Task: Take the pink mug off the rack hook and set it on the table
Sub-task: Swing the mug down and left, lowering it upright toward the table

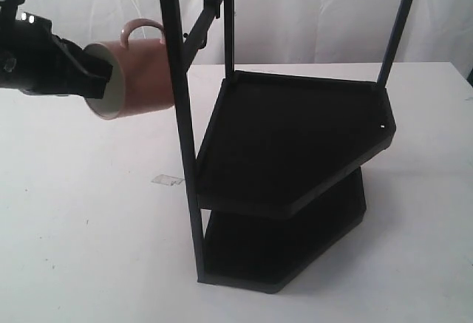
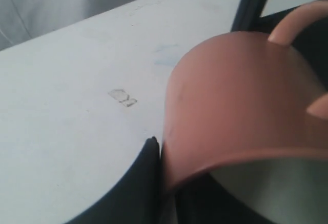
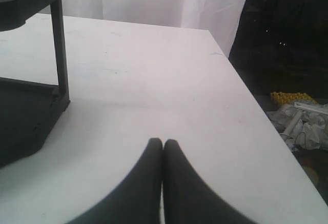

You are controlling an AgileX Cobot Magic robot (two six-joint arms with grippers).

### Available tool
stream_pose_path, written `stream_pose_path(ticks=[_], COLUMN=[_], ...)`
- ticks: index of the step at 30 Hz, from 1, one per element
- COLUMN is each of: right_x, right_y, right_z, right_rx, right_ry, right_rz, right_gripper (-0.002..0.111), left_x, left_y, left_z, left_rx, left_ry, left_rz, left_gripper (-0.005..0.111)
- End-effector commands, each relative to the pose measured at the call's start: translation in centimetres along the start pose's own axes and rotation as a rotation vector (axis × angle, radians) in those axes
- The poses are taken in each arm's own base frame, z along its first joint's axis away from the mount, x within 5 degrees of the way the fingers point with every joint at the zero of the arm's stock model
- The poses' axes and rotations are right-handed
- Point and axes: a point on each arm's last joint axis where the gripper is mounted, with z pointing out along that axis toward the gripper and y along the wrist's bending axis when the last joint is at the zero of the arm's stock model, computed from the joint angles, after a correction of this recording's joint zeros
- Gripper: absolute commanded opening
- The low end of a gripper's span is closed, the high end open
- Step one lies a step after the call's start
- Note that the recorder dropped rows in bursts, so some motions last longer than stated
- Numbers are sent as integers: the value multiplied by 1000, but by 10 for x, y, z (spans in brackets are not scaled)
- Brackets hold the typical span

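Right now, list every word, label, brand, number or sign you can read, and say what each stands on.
None can be read.
The pink mug, the rack and the table show no print.
A small pale patch on the table may bear marks, but they are too small and blurred to read.

The table (image 1: 89, 249) is a wide white top with a few tiny dark specks; the rack (image 1: 295, 138) stands on it toward the right; a small pale scrap (image 1: 168, 180), perhaps tape, lies just left of the rack's front post.
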Motion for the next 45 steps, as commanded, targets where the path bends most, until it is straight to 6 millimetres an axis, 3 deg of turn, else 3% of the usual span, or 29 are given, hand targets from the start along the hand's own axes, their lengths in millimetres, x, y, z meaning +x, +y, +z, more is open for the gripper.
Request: stream_pose_path(ticks=[1,6,10,16,20,23,28,34,45], right_x=[0,0,0,0,0,0,0,0,0], right_y=[0,0,0,0,0,0,0,0,2], right_z=[0,0,0,0,0,0,0,0,0], right_rx=[-2,-2,-2,-2,-2,-2,-2,-2,-35], right_ry=[-10,-10,-10,-10,-10,-10,-10,-10,-13], right_rz=[3,3,3,3,3,3,3,3,-4], right_gripper=[0,0,0,0,0,0,0,0,0], left_x=[8,16,4,-23,-34,-31,-22,-8,-2], left_y=[-8,11,22,16,7,8,-3,-3,3], left_z=[-17,-37,-63,-91,-97,-87,-34,11,47], left_rx=[40,-223,-380,-357,-260,-223,-122,-81,-72], left_ry=[112,298,439,507,571,625,759,859,800], left_rz=[-1,-48,-41,-42,-77,-87,-42,1,50], left_gripper=[0,0,0,0,0,0,0,0,0])
